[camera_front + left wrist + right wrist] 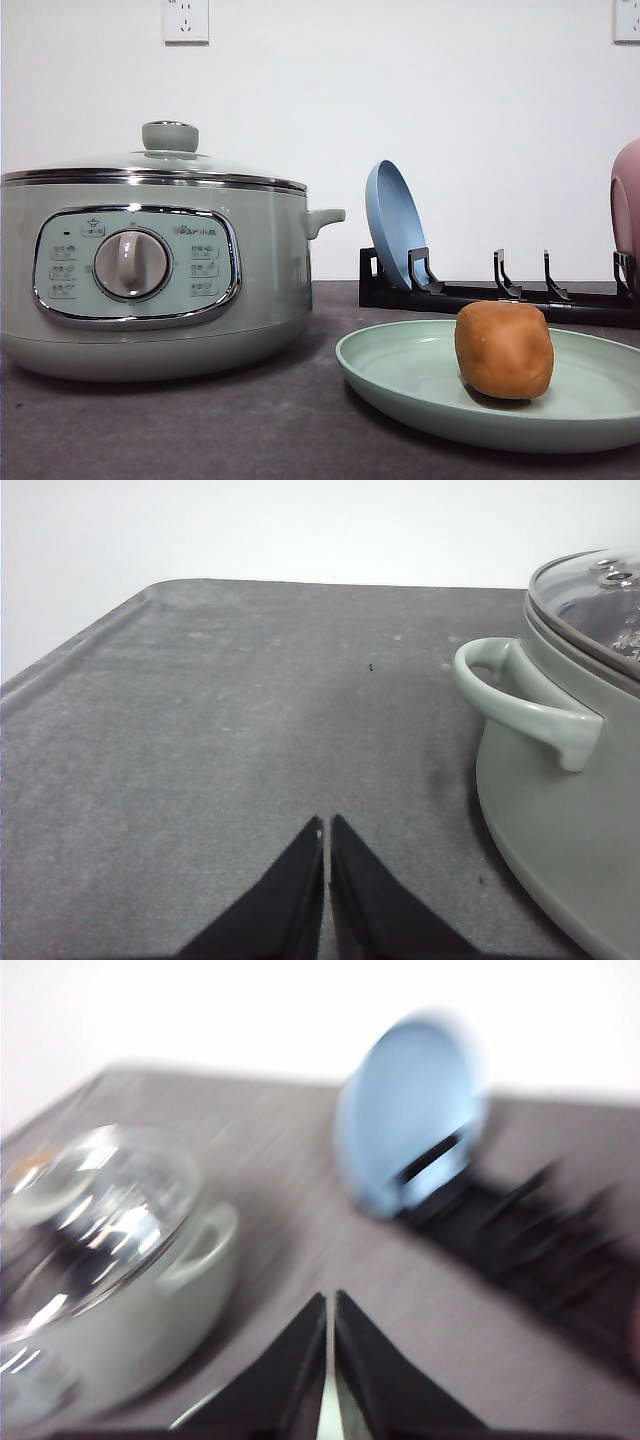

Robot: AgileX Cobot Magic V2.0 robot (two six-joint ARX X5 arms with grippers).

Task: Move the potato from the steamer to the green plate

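Note:
The orange-brown potato (504,350) rests on the pale green plate (400,385) at the front right of the table. The sage-green steamer (150,270) stands at the left with its glass lid on; its side handle (520,700) and lid edge appear in the left wrist view, and its lid (90,1210) is blurred in the right wrist view. My left gripper (326,825) is shut and empty over bare grey table beside the steamer. My right gripper (330,1305) is shut and empty, above the table between steamer and rack.
A black dish rack (500,295) stands behind the plate, holding an upright blue plate (395,225), also blurred as the blue plate (410,1110) in the right wrist view. A pink plate (627,200) sits at the rack's right end. Wall sockets hang on the white wall.

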